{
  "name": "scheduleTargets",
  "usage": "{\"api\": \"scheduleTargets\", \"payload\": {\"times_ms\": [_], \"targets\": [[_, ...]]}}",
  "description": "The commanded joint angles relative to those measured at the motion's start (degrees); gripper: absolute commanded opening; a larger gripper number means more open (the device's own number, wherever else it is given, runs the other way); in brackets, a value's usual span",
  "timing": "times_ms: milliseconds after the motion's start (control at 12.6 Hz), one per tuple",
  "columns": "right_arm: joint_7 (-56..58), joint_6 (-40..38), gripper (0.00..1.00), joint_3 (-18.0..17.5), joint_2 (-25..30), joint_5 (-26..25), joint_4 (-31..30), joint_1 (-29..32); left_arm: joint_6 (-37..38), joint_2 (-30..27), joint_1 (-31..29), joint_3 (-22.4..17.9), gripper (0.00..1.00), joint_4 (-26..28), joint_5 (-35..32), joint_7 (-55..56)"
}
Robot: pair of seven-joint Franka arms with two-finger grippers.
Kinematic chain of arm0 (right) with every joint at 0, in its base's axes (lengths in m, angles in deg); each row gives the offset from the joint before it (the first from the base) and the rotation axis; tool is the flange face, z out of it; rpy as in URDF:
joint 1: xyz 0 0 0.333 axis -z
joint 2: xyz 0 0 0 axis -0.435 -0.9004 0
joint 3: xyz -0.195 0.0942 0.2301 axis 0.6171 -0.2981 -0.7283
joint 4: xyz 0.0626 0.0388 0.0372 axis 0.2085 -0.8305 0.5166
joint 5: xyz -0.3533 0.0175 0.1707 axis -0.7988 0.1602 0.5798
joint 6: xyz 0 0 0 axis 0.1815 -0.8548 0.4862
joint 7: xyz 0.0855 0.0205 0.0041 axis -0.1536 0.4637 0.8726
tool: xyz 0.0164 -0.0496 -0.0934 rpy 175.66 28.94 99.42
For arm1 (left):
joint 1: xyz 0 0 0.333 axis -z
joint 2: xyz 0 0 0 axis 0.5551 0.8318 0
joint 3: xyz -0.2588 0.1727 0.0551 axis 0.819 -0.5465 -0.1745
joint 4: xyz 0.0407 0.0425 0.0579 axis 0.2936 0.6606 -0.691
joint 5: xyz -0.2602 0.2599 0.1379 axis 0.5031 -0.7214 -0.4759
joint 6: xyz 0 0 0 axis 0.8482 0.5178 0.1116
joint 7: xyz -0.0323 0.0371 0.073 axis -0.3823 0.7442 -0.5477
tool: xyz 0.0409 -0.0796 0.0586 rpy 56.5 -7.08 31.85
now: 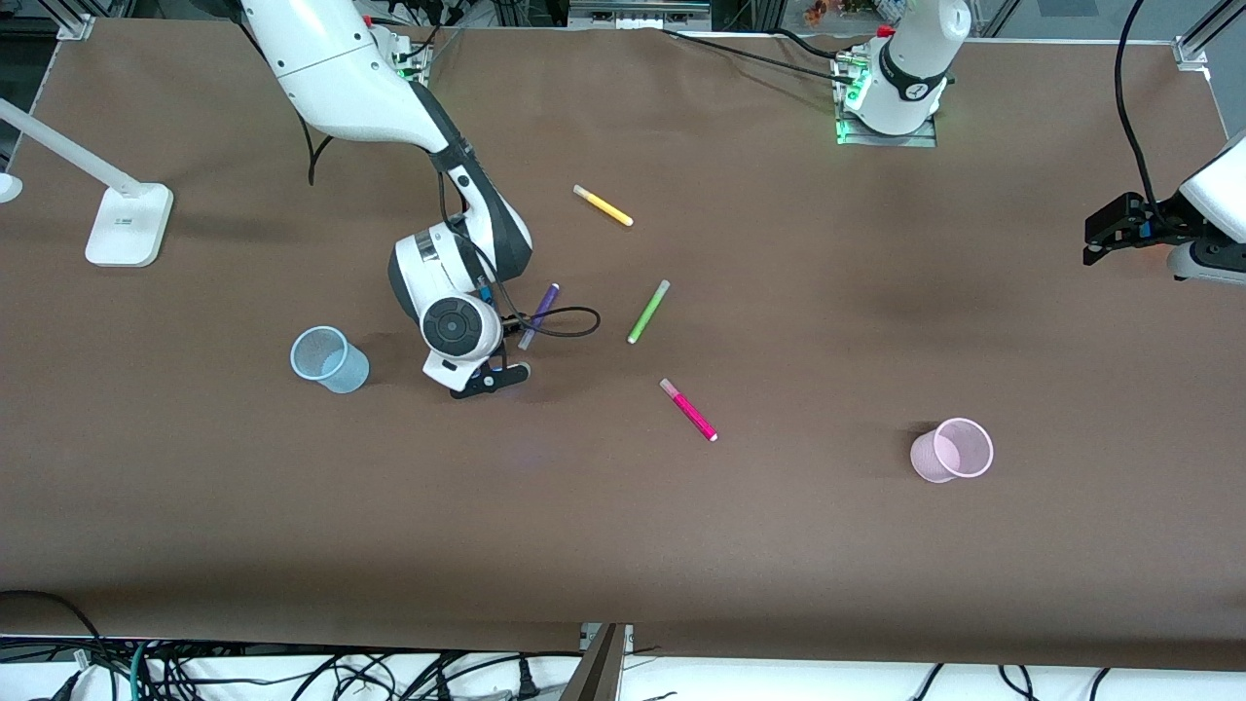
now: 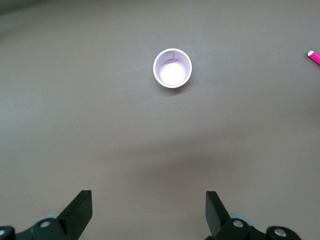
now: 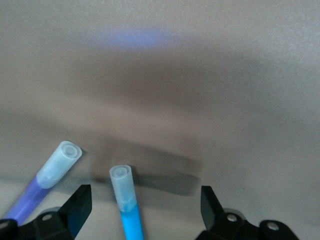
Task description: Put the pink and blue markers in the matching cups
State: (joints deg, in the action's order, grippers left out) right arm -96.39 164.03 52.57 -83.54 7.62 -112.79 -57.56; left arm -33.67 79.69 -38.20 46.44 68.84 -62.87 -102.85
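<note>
The blue marker (image 3: 127,205), with its pale cap, lies on the brown table between the spread fingers of my right gripper (image 3: 145,195), which is open and not touching it. In the front view this gripper (image 1: 490,379) is low over the table beside the pale blue cup (image 1: 329,359), and its wrist hides the blue marker. The pink marker (image 1: 689,410) lies mid-table, and its tip also shows in the left wrist view (image 2: 314,57). The pale pink cup (image 1: 952,450) stands toward the left arm's end and also shows in the left wrist view (image 2: 172,68). My left gripper (image 2: 148,197) waits open and empty, raised at that end (image 1: 1098,241).
A purple pen (image 1: 539,313) lies right beside the blue marker and also shows in the right wrist view (image 3: 50,175). A lime-green pen (image 1: 648,311) and a yellow pen (image 1: 603,205) lie farther from the front camera. A white lamp base (image 1: 128,225) stands at the right arm's end.
</note>
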Motion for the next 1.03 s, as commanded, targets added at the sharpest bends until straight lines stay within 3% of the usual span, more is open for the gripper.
{"api": "scheduleTargets", "payload": {"times_ms": [0,79,397,636,954], "targets": [[-0.06,0.93,0.57,0.30,0.82,0.90,-1.20,-0.48,0.63,0.70,-0.17,0.41,1.00,-1.65,-0.69,0.65],[-0.06,1.02,0.44,0.30,0.82,0.90,-1.12,-0.39,0.63,0.70,-0.17,0.41,1.00,-1.65,-0.69,0.65],[-0.06,1.37,0.12,0.30,0.73,0.90,-0.85,-0.56,0.63,0.87,0.00,0.41,1.00,-1.74,-0.69,0.65],[0.03,2.25,0.05,0.30,0.99,0.81,0.28,-0.48,0.63,0.96,0.09,0.50,1.00,-1.74,-0.17,0.57],[0.73,1.55,0.04,0.39,2.74,0.81,2.22,-0.39,0.28,2.80,0.53,1.72,1.00,-1.74,2.71,0.74]]}}
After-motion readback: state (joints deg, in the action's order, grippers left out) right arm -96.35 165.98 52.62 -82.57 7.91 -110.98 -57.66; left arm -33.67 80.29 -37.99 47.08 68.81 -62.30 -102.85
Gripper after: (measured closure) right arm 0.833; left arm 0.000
